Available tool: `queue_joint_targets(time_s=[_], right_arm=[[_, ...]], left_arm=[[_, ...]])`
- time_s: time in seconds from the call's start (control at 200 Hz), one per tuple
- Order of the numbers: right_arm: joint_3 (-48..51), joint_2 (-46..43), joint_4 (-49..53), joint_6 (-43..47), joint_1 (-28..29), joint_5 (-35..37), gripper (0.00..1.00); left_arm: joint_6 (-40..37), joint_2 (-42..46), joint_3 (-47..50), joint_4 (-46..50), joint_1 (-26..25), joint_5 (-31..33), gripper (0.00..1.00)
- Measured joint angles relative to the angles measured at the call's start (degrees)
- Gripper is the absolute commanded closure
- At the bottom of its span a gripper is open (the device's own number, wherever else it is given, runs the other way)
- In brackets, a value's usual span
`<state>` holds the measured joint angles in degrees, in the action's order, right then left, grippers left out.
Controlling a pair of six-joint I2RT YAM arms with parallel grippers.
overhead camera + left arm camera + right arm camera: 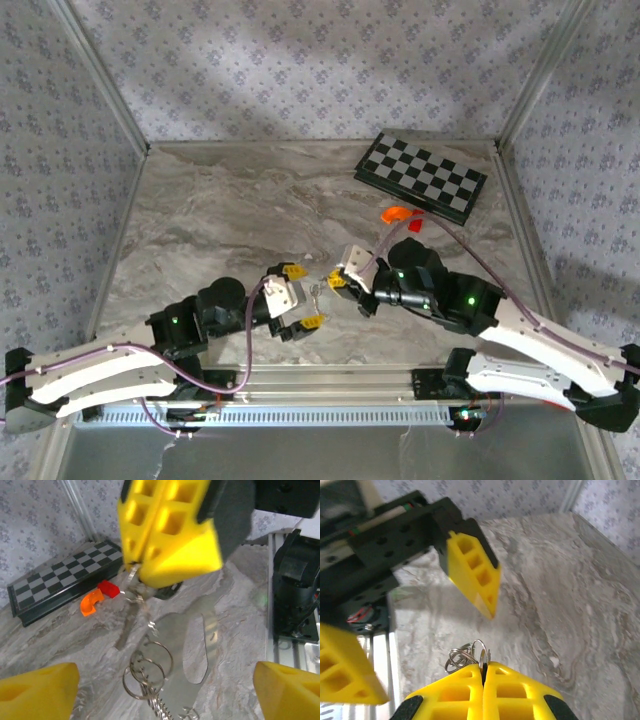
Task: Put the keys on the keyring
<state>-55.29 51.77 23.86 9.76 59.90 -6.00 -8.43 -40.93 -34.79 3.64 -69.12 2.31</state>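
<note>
Booth with pale floral-print walls (300, 60) and a grey marble-patterned desk (220, 210). A black-and-white folding chessboard (422, 176) lies at the far right corner. Just in front of it are a small orange-red curved plastic piece (396, 213) and a small red piece (416, 224), close together.

Both arms reach to the middle of the desk, close to the near edge, tips facing each other.

Right gripper (337, 282): yellow fingers (455, 695) clenched flat together, nipping one thin loop of the pale silvery metal keyring (479, 652).

From the left wrist camera, the rest of the keyring spreads below that pinch:
- Several thin loops, with a fine beaded chain (159, 707) trailing at the bottom.
- A flat silvery metal tag with an oval cut-out (175, 635) just beside the loops.
- A slim pale metal key (126, 627) slanting down to the left, its top end meeting the loops just under the pinch. Its head is tucked beneath the yellow fingers and I cannot make it out.

I cannot tell whether the tag touches the desk.

Left gripper (303, 296): released, yellow fingers spread wide, touching nothing. The keyring sits between the two grippers, just off the left one's open tips.
</note>
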Motion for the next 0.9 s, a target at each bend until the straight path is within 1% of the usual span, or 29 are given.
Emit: queue_joint_targets(time_s=[0.185, 0.425, 0.645, 0.9], right_arm=[[-1.5, 5.6, 1.3, -1.5, -4.3, 2.2, 0.97], [-3.3, 14.0, 0.5, -5.0, -10.9, 2.4, 0.97], [-6.4, 22.6, -2.7, -6.6, -15.6, 1.0, 0.97], [-12.1, 32.0, -7.7, -9.0, -18.0, -0.5, 0.98]], left_arm=[[2.8, 0.1, 2.1, -0.3, 0.0, 5.2, 0.01], [7.5, 0.3, 4.3, -0.4, 0.0, 12.2, 0.01], [10.1, 0.3, 6.3, -0.4, 0.0, 14.1, 0.01], [10.8, 0.3, 6.3, -0.8, 0.0, 14.3, 0.01]])
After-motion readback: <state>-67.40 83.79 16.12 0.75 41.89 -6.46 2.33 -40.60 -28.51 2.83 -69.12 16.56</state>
